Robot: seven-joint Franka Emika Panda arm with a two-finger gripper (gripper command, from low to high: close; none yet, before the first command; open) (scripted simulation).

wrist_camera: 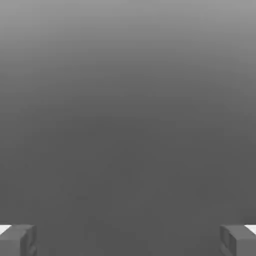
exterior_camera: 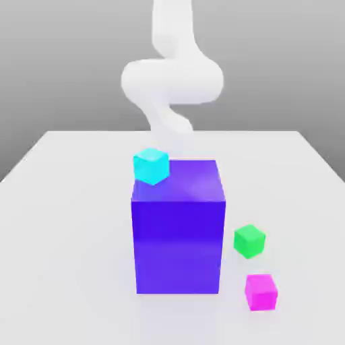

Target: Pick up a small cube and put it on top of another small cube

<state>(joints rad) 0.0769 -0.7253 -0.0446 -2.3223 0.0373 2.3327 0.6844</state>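
Pincer point(wrist_camera: 128, 240) spread wide, arm point(exterior_camera: 172, 81) coiled behind block point(exterior_camera: 178, 229).

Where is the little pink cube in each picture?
Exterior view: the small glossy magenta-pink cube sits on the white table toward that view's lower right, in front of the small green cube.
Hand view: jaws wide apart, plain grey between.
Shared landmark: probably the grey backdrop.

Pale white-grey table point(exterior_camera: 60, 222), matte w/ faint gloss, soft blurry shadows on it. Behind table's far edge: plain grey backdrop point(exterior_camera: 60, 60), darker up top, lighter twd the table edge. Light even & diffuse, no hard shadows.
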